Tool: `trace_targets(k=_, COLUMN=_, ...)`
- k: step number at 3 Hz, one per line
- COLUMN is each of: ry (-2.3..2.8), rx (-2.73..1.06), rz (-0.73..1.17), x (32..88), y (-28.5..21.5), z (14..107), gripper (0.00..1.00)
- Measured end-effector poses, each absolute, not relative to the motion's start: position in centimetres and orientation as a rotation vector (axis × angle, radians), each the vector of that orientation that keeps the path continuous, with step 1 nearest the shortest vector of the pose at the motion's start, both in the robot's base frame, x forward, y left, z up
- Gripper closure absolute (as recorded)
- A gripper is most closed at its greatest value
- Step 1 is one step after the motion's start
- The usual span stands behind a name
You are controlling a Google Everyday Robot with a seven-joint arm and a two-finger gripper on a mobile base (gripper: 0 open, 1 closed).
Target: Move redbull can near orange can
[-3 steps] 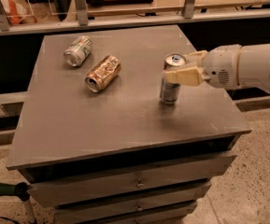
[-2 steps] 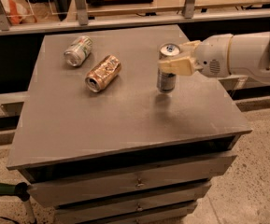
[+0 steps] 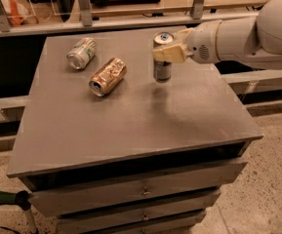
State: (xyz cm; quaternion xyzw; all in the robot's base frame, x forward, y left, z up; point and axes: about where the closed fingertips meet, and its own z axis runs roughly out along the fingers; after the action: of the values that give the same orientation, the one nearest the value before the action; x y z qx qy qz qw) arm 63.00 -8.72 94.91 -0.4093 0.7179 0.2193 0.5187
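The redbull can [image 3: 162, 70], tall, slim, silver and blue, is upright and held just above the grey table top [image 3: 130, 116]. My gripper [image 3: 167, 53] reaches in from the right and is shut on its upper half. The orange can [image 3: 108, 76], shiny orange-gold, lies on its side to the left of the redbull can, with a gap between them.
A wider silver can [image 3: 81, 53] with green and red markings lies on its side at the back left, behind the orange can. The table has drawers [image 3: 140, 191] below its front edge. A rail [image 3: 130, 21] runs behind the table.
My gripper has carried the redbull can to the left and farther back, lifting it off the table, so it is closer to the orange can.
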Motion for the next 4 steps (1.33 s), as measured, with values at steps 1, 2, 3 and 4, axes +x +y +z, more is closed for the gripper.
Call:
trace_targets(k=1, ry=1.734, rx=-0.971, rz=0.549, x=64.8, y=-6.5, z=94.8, gripper=1.0)
trace_targets(k=2, ry=1.755, rx=-0.96, rz=0.57, x=65.8, y=-4.2, z=93.8, gripper=1.0)
trace_targets(k=3, ry=1.767, rx=-0.934, rz=0.596, x=66.3, y=-2.4, z=92.8, gripper=1.0)
trace_targets(k=4, ry=1.784, rx=-0.92, rz=0.61, x=66.6, y=-1.1, z=91.6, gripper=1.0)
